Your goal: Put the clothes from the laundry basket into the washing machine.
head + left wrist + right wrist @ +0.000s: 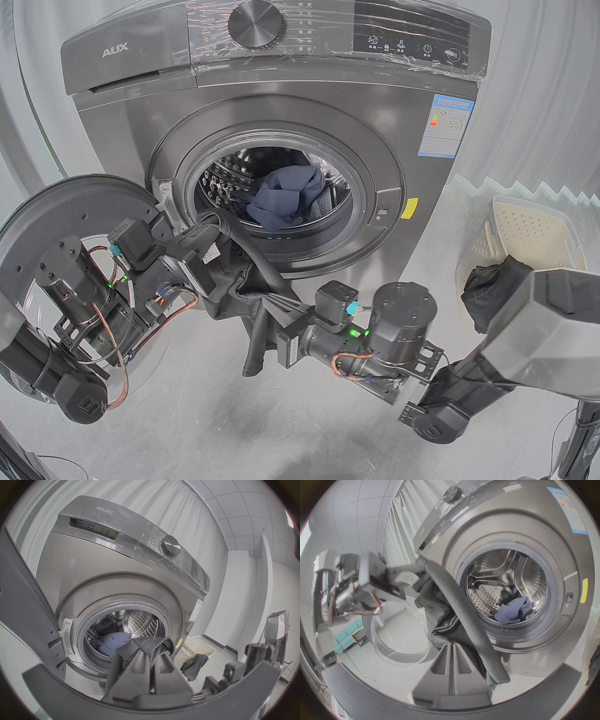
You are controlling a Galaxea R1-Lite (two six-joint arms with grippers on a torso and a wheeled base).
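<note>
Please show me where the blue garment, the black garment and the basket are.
blue garment (284, 197), head view, middle of its folds.
black garment (240, 294), head view, its bunched middle.
basket (537, 231), head view, bare perforated wall.

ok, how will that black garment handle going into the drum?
Likely floppy: the black garment sags between left end effector and right end effector, one strip dangling below. Probably light, since its folds bunch freely. The dangling strip may catch the drum lip.

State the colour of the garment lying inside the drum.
Navy blue garment, clearest in head view.
</note>
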